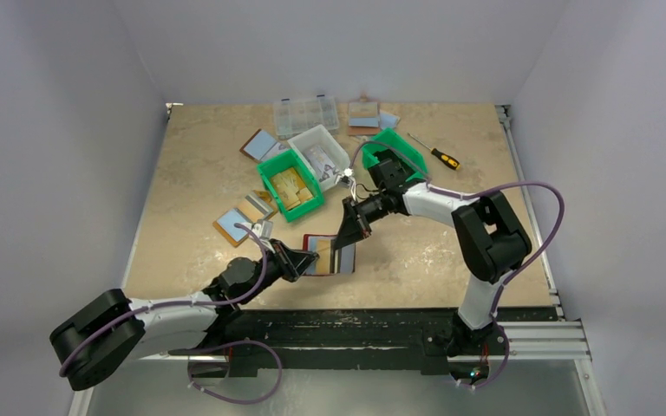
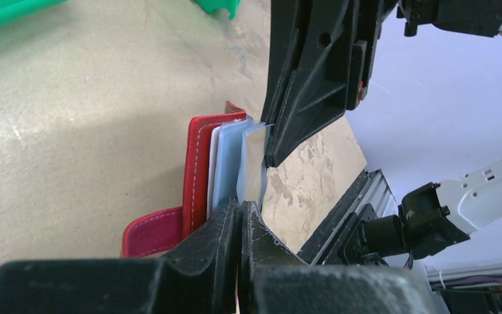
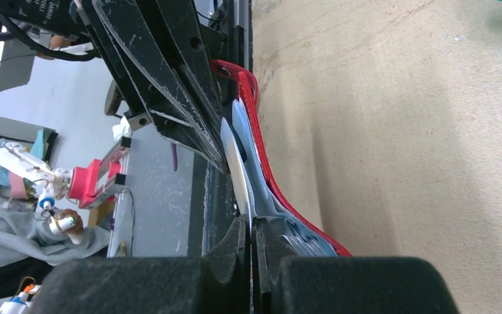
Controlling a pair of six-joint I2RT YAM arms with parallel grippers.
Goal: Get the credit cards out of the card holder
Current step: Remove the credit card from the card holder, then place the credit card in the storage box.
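The card holder (image 1: 312, 241), dark red rimmed with pale blue-grey panels, stands partly open on the table near the front edge. Its red rim (image 2: 196, 163) and small tab (image 2: 153, 232) show in the left wrist view. My left gripper (image 1: 312, 258) (image 2: 240, 206) is shut on the near edge of a pale inner panel. A thin tan-gold credit card (image 2: 255, 163) (image 3: 234, 163) sticks up from the holder (image 3: 261, 150). My right gripper (image 1: 345, 245) (image 3: 248, 222) comes from the far side and is shut on that card's edge. More card edges sit in the pockets (image 3: 307, 239).
Behind the holder are a green bin (image 1: 290, 185) of yellowish pieces, a white bin (image 1: 319, 147), a second green bin (image 1: 403, 149) and a clear organiser box (image 1: 305, 113). Tan-rimmed bifolds (image 1: 243, 217) lie left, a screwdriver (image 1: 436, 152) right. The black rail (image 1: 381, 325) runs along the front.
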